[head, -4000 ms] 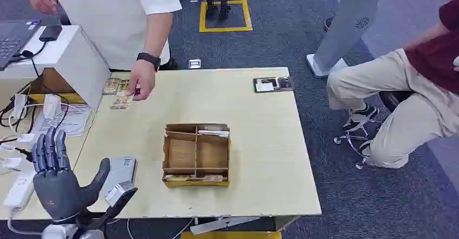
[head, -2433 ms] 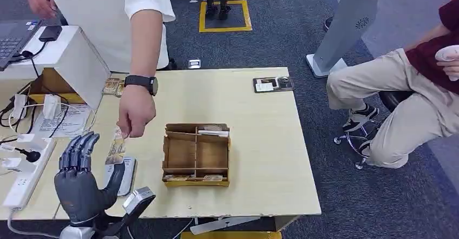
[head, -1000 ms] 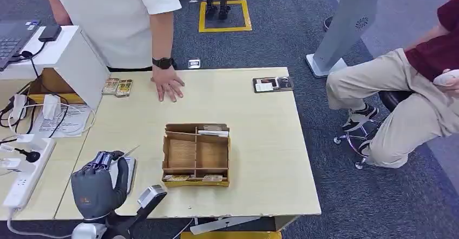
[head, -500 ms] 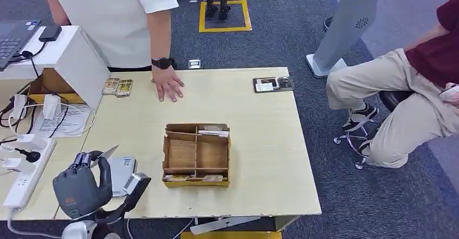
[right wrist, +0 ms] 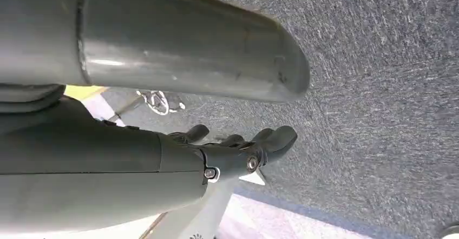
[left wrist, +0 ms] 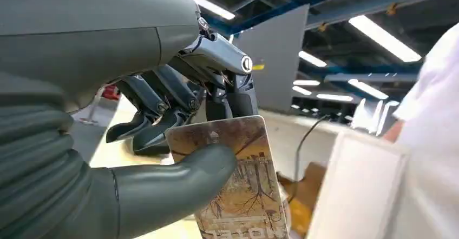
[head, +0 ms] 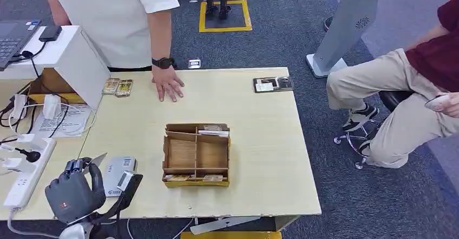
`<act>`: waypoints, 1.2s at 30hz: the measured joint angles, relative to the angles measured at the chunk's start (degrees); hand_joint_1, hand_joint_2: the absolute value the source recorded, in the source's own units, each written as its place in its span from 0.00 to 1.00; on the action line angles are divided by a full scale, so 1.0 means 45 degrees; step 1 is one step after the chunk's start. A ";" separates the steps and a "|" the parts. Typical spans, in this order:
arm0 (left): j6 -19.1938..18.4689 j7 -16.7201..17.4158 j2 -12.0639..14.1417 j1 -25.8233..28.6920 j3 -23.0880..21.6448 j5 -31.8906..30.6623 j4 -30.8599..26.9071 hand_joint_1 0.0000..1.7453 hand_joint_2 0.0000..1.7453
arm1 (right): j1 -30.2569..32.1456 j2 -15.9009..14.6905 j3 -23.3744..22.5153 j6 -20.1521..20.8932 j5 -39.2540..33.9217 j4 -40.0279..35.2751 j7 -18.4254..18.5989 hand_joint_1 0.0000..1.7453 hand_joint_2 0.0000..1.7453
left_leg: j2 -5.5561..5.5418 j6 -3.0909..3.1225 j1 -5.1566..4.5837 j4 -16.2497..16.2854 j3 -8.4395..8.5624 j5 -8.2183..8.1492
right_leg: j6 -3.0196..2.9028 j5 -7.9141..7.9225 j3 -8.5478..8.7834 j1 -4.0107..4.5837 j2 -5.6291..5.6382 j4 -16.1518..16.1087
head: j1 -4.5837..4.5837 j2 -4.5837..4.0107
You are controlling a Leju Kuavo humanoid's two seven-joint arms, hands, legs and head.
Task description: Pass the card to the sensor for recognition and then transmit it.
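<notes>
1. Pale wood table [head: 260, 141] fills the middle of the room; a person in a white shirt [head: 116, 17] stands at its far side with one palm [head: 168, 85] flat on the top, and another person sits off to the right in beige trousers [head: 400, 104].
2. Cardboard tray [head: 196, 154] with open compartments sits near the table's centre, with a few cards lying in its near and far slots.
3. Grey left hand [head: 73, 193] is raised over the near left corner of the table, just beside the flat grey sensor [head: 120, 175] lying there.
4. Its thumb [left wrist: 178, 177] presses a printed card [left wrist: 241, 187] against the dark fingers [left wrist: 162, 114], so it is grasping the card. From above the card [head: 96, 159] sticks out past the fingers, its long axis slanting up and toward the sensor side, not touching the table.
5. Right hand [right wrist: 238, 152] hangs over blue-grey carpet [right wrist: 379, 87], fingers loosely curled around nothing.
6. Two small cards [head: 118, 86] lie at the table's far left edge.
</notes>
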 joint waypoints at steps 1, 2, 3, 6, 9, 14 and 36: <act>0.0000 0.0097 0.0073 0.0019 -0.0010 -0.0044 0.0107 1.00 1.00 | 0.0009 0.0000 0.0000 0.0000 -0.0034 0.0000 0.0010 0.00 0.00 | 0.0000 0.0000 0.0000 0.0000 0.0000 0.0000 | 0.0000 0.0000 0.0000 0.0000 0.0000 0.0000 | 0.0000 0.0000; 0.0000 0.0180 0.0141 0.0022 -0.0019 -0.0053 0.0209 1.00 1.00 | 0.0014 0.0000 0.0000 0.0000 -0.0034 0.0000 0.0039 0.00 0.00 | 0.0000 0.0000 0.0000 0.0000 0.0000 0.0000 | 0.0000 0.0000 0.0000 0.0000 -0.0001 0.0000 | 0.0005 0.0000; 0.0000 0.0233 0.0194 0.0027 -0.0058 -0.0058 0.0330 1.00 1.00 | 0.0014 0.0000 0.0000 0.0005 -0.0034 0.0000 0.0044 0.00 0.00 | -0.0001 0.0000 0.0000 0.0000 0.0000 0.0000 | 0.0000 0.0000 0.0000 0.0000 -0.0001 0.0000 | 0.0000 0.0000; 0.0000 0.0549 0.0359 0.0025 -0.0209 -0.0087 0.0811 1.00 1.00 | 0.0015 0.0000 0.0000 0.0010 -0.0053 0.0000 0.0058 0.00 0.00 | 0.0000 0.0000 -0.0001 0.0000 0.0000 0.0000 | 0.0000 0.0000 0.0000 0.0000 0.0000 0.0000 | 0.0005 0.0000; -0.0044 0.1033 0.0660 -0.0031 -0.0540 -0.0029 0.1856 1.00 1.00 | 0.0015 0.0000 0.0000 0.0024 -0.0072 0.0000 0.0063 0.00 0.00 | 0.0001 0.0000 -0.0002 0.0000 0.0001 0.0000 | 0.0000 0.0000 0.0001 -0.0001 0.0001 0.0000 | 0.0005 0.0000; -0.0229 0.1539 0.1088 -0.0148 -0.1054 0.0083 0.3036 1.00 1.00 | 0.0024 0.0000 -0.0005 0.0034 -0.0082 0.0000 0.0063 0.00 0.00 | 0.0000 0.0000 -0.0002 0.0000 0.0003 0.0000 | 0.0000 0.0000 0.0001 -0.0002 0.0000 0.0000 | 0.0010 0.0000; -0.1161 0.2520 0.2025 -0.0711 -0.2414 0.0709 0.4930 1.00 1.00 | 0.0027 0.0000 -0.0010 0.0063 -0.0063 -0.0005 0.0058 0.00 0.00 | -0.0002 -0.0001 -0.0002 -0.0004 0.0047 0.0001 | -0.0001 0.0000 0.0049 -0.0001 -0.0004 0.0001 | 0.0005 0.0005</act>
